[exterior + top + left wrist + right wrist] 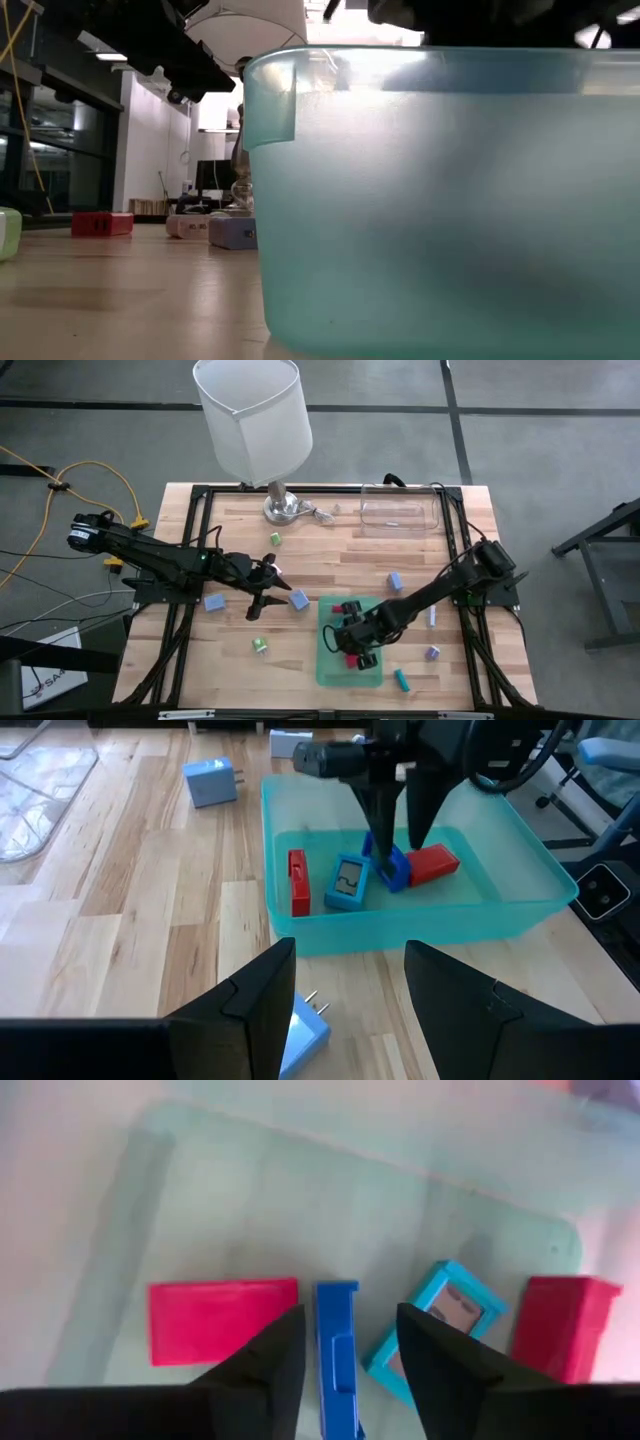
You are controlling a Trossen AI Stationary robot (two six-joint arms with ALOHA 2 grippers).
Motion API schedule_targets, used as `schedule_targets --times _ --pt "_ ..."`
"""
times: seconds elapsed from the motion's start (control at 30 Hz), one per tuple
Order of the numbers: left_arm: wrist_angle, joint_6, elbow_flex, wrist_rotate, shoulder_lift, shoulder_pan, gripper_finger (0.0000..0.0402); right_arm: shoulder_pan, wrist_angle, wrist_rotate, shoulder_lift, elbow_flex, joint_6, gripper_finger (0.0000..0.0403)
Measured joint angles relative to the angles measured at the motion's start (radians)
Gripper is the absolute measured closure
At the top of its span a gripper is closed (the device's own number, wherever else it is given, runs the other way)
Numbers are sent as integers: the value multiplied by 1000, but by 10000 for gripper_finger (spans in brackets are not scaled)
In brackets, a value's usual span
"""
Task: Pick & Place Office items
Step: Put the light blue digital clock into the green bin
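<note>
The green tray [338, 672] lies near the table's front edge and fills the low view [450, 200]. On its floor lie a red block [298, 882], a teal piece [349, 883], a blue piece [392, 867] and a second red block [434, 863]. My right gripper [350, 1320] reaches down into the tray [400, 848]. It is open, its fingers on either side of the blue piece [337, 1350] with a gap on each side. My left gripper [348, 960] hovers open left of the tray [262, 598], above a light blue block [302, 1032] on the table.
Loose items lie around: blue blocks [213, 601] [299, 599] [395, 580], green pieces [275, 539] [259, 646], a purple one [432, 653], a teal one [402, 680]. A lamp [255, 420] and a clear container [400, 508] stand at the far edge.
</note>
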Motion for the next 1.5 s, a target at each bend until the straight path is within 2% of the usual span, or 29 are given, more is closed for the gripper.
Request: schedule_targets --times 0.13,0.33,0.63,0.73,1.03,1.17,1.33,1.5 --pt "1 0 0 0 0 0 218 -5 -17 10 -47 0 -26 237" --pt "1 0 0 0 0 0 218 -7 -45 125 -87 0 -46 238" --pt "6 0 0 0 0 0 218 -6 -54 120 -89 0 -22 240" --pt "7 0 0 0 0 0 218 -6 -114 117 -105 0 16 241" --pt "7 0 0 0 0 0 218 11 -380 101 -192 0 280 241" --pt "8 0 0 0 0 0 218 35 -468 130 -243 0 401 241" --pt "8 0 0 0 0 0 218 59 -610 175 -300 0 630 241" --pt "8 0 0 0 0 0 218 105 -683 161 -297 0 867 241"
